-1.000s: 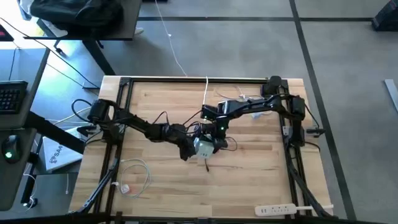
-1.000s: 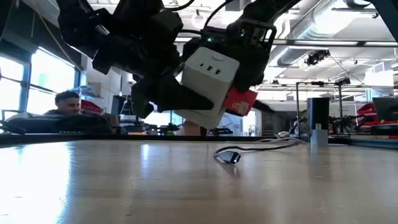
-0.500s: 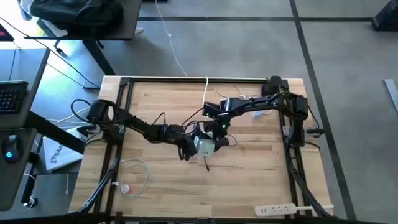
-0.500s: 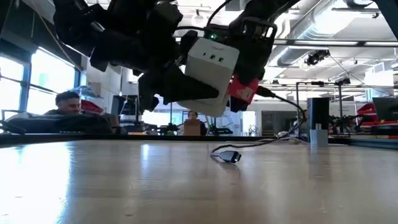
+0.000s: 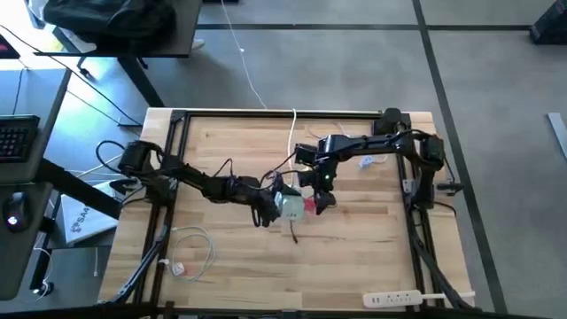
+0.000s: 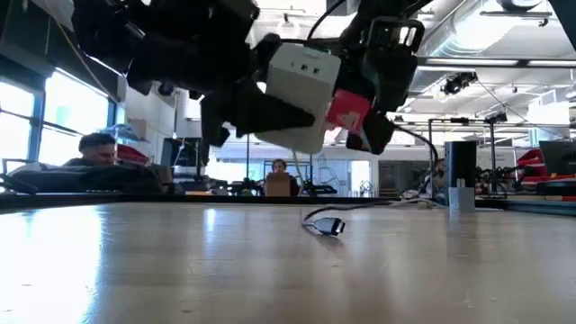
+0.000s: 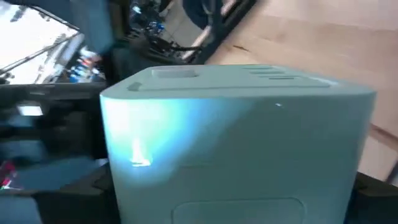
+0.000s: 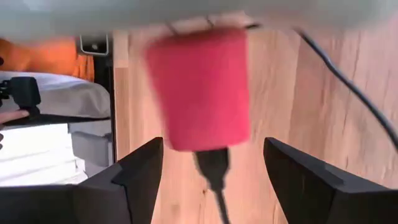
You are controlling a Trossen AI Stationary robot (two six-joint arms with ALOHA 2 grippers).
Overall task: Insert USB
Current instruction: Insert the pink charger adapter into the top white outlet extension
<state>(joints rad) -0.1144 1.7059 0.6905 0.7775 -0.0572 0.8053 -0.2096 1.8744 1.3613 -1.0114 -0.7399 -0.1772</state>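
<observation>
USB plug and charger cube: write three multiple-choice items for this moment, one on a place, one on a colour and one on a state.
1. Where is the white charger cube?
A) Held off the table by the left gripper
B) Lying flat on the table
C) On the floor

2. What colour is the USB plug?
A) Blue
B) Red-pink
C) Silver

3. How do the jaws of the right gripper stand?
A) Shut on the plug
B) Open, one on each side of the plug, clear of it
C) Shut with nothing between them

Answers:
1 A: the low view shows the cube raised with clear space under it.
2 B: the plug is red-pink in the low and right wrist views.
3 B: the right wrist view shows a gap between the plug and each finger.
</observation>
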